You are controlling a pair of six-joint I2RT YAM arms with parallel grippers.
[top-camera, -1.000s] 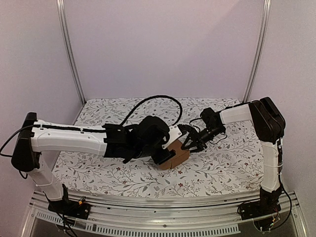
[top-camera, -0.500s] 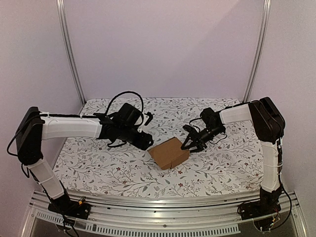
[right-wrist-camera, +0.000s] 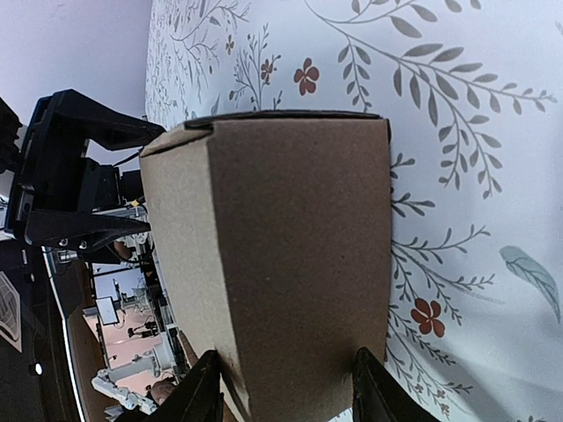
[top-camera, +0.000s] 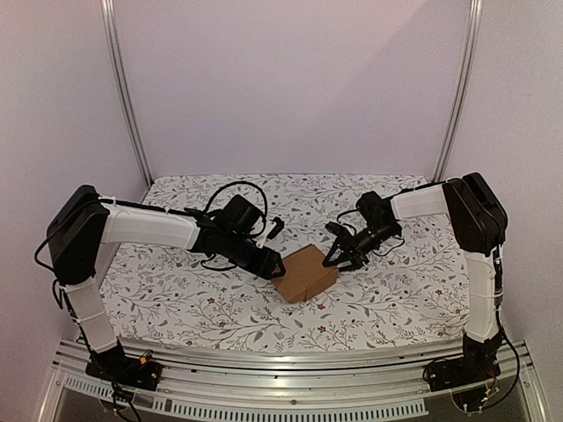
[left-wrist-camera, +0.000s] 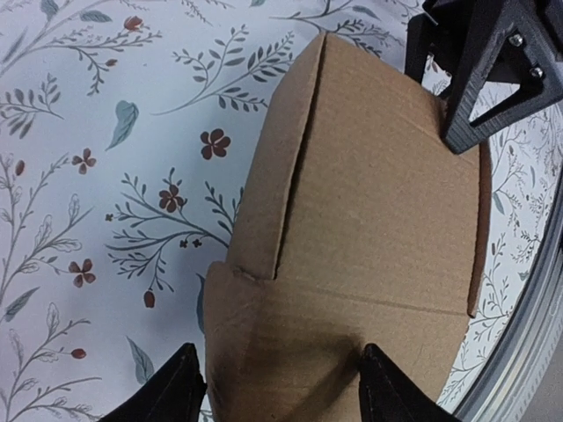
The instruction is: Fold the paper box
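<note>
Overhead first: found the paper box (top-camera: 305, 273) closed up as a small brown block, resting on the flowered tabletop (top-camera: 176, 299) near centre, a touch toward 6 o'clock. Noted the left tool (top-camera: 273, 264) at the box's 9 o'clock corner and the right tool (top-camera: 339, 257) at its 3 o'clock corner.

Next, left wrist: looking down on the box top, with a seam along it and a folded flap at the near end. Counted two black fingertips (left-wrist-camera: 180, 391) spread apart, straddling that near end; cannot tell whether touching the cardboard. Spotted the right tool at 1 o'clock, lapping over the box's far edge.

Lastly, right wrist: saw a flat brown box face filling mid-frame. Found fingertips (right-wrist-camera: 204, 391) set apart at its near end, not clamped on the box. Picked out the left tool at 9 o'clock, beyond the box's far end.
</note>
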